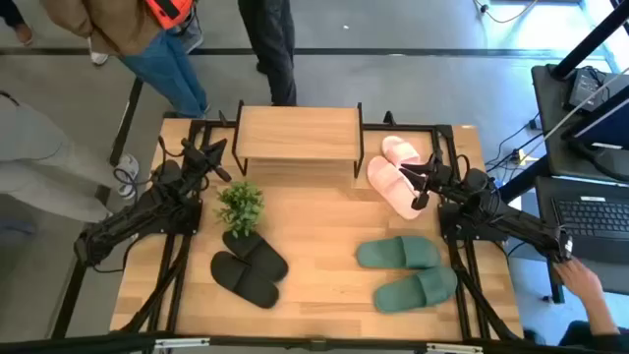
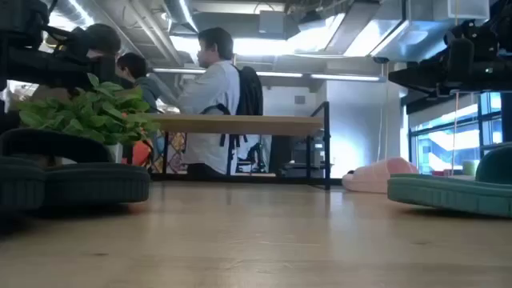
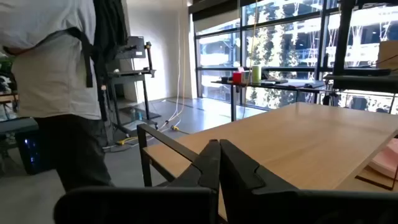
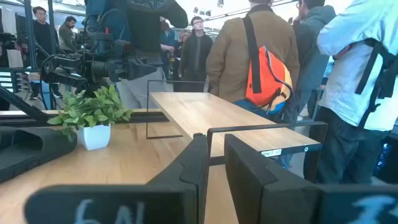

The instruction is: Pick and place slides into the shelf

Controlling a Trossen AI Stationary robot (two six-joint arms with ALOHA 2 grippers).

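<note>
The shelf [image 1: 298, 133] stands at the table's far middle, its light top board on thin black legs; it also shows in the low view [image 2: 240, 124]. The pink slides [image 1: 397, 173] lie just right of it, one partly over the other. The green slides [image 1: 408, 271] lie near right and the black slides [image 1: 248, 266] near left, all soles down. My left gripper [image 1: 218, 162] is shut, raised beside the shelf's left end. My right gripper [image 1: 424, 190] hangs above the pink pair, its fingers [image 4: 249, 165] a narrow gap apart, touching nothing.
A small potted plant [image 1: 239, 206] stands between the shelf and the black slides. Several people stand beyond the table's far edge [image 4: 249, 62]. A hand shows at the near right corner [image 1: 588, 285]. Bare wood lies in the table's middle [image 1: 314, 226].
</note>
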